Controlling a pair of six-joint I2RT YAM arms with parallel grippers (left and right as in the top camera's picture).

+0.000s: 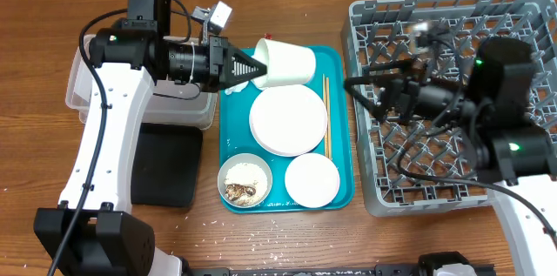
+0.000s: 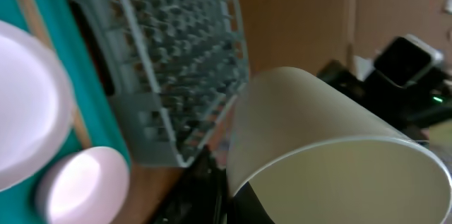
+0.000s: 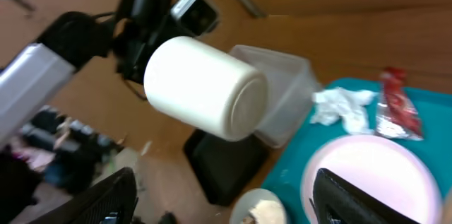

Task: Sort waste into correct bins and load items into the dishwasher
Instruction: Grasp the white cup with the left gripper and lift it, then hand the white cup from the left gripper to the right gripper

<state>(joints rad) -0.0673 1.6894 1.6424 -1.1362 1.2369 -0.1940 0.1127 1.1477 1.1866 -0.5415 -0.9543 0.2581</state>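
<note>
overhead view: left gripper [image 1: 253, 68], jaws pinching the small white cup [image 1: 289, 63], above the teal serving tray [image 1: 229, 133]; right gripper [image 1: 364, 93], jaws spread, over the empty-looking grey pegged dish rack [image 1: 435, 8]. round pale plate [image 1: 288, 120], wooden chopsticks [image 1: 327, 119], crumpled white tissue [image 3: 342, 105] lie on the tray: task barely begun.

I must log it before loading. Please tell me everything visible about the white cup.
The white cup is plain, smooth and matte, with a flat round base and no visible handle. It hangs on its side above the far end of the teal tray, mouth toward the left gripper, which pinches its rim. Inside it looks empty.
</note>
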